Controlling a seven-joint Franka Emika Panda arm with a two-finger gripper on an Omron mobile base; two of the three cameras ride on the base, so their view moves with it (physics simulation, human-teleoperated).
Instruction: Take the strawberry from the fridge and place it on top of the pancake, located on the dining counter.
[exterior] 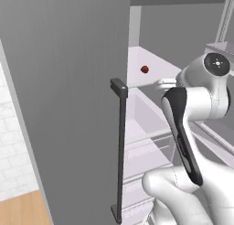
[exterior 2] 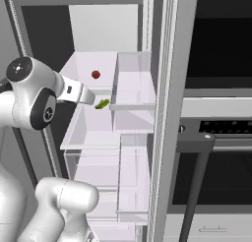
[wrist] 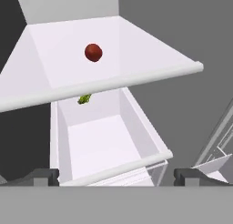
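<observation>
On the upper white shelf (wrist: 136,54) of the open fridge (exterior: 68,82), the strawberry (wrist: 93,52) sits near the middle, back from the front edge. Below that edge, a small green item (wrist: 84,99) lies on the next shelf down. Short of the upper shelf's front edge, the end effector (wrist: 116,175) hangs with its jaws spread wide, holding nothing.

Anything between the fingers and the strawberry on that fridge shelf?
Nothing visible. The strawberry sits alone on the upper white shelf, with the fridge door swung open. The open gripper faces it from outside the shelf's front lip. The small green item lies on the shelf below, off the approach path.
</observation>
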